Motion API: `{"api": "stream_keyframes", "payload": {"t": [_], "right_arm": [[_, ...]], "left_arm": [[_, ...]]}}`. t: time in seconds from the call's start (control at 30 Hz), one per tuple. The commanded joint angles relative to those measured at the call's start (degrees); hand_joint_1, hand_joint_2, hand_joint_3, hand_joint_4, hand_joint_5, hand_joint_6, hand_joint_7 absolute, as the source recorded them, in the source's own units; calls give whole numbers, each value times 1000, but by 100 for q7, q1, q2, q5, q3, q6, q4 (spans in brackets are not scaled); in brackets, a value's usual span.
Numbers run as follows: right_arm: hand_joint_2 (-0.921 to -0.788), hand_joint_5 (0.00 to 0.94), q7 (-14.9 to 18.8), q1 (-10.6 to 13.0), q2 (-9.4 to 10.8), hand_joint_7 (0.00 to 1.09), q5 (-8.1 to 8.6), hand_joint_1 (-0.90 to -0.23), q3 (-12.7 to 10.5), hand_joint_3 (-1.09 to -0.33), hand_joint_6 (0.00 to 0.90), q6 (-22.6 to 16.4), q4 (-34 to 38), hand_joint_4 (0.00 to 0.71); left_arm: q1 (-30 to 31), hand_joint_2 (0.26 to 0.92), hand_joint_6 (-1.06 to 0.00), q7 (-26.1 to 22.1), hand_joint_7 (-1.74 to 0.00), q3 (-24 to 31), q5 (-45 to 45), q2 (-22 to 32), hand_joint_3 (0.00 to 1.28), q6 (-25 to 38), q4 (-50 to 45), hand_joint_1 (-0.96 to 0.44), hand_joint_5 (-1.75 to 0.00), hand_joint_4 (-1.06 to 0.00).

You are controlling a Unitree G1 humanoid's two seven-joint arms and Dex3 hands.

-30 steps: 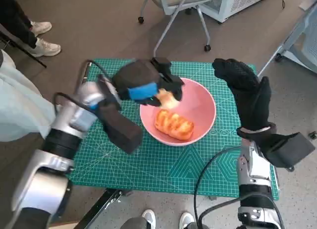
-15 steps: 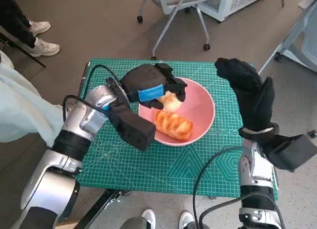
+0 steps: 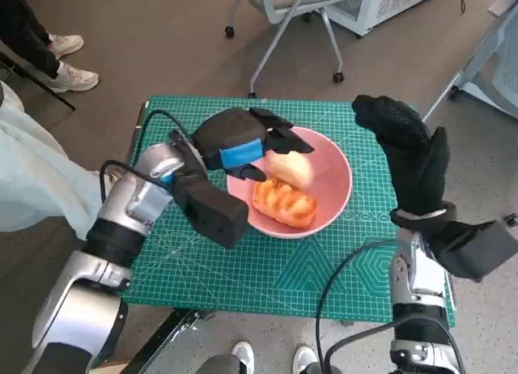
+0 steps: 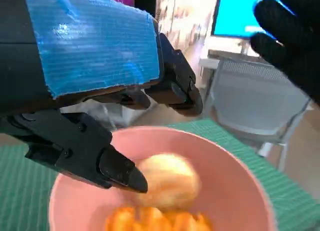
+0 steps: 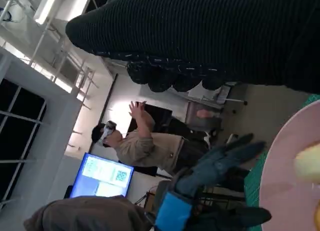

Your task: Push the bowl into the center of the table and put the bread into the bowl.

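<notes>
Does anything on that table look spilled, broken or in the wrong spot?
Nothing stands out. The pink bowl sits upright on the green mat, with a glazed pastry and a pale bun inside it. The left hand hovers open over the bowl's rim, and the right hand is raised beside the bowl, holding nothing.

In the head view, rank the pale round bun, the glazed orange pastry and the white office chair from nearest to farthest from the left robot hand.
1. Pale round bun: in the pink bowl, right at the left robot hand fingertips.
2. Glazed orange pastry: in the bowl, nearer the robot.
3. White office chair: on the floor beyond the table.
</notes>
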Motion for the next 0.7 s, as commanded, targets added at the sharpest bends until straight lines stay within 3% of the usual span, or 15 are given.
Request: {"api": "stream_keyframes", "payload": {"t": [0.03, 0.3, 0.43, 0.7], "right_arm": [[-921, 1, -93, 118, 26, 521, -46, -639, 6, -744, 131, 58, -26, 207], [-921, 1, -195, 129, 48, 521, -99, -639, 56, -745, 131, 74, -145, 207], [-921, 1, -244, 140, 35, 521, -87, -639, 79, -746, 131, 134, -296, 207], [-921, 1, -336, 159, 31, 527, -56, -641, 111, -750, 130, 304, -667, 208]], "left_arm": [[301, 867, -430, -691, 0, 313, -610, 125, 7, 745, -712, -332, 0, -312], [751, 882, -376, -1125, 0, 951, -1633, 86, 10, 1397, -1485, -284, 0, -244], [1007, 889, -380, -1169, -4, 1332, -2308, -70, 13, 1220, -1595, -255, 0, -235], [1498, 914, -395, -804, -20, 2077, -3472, -730, 33, 717, -1672, -238, -5, -239]]}}
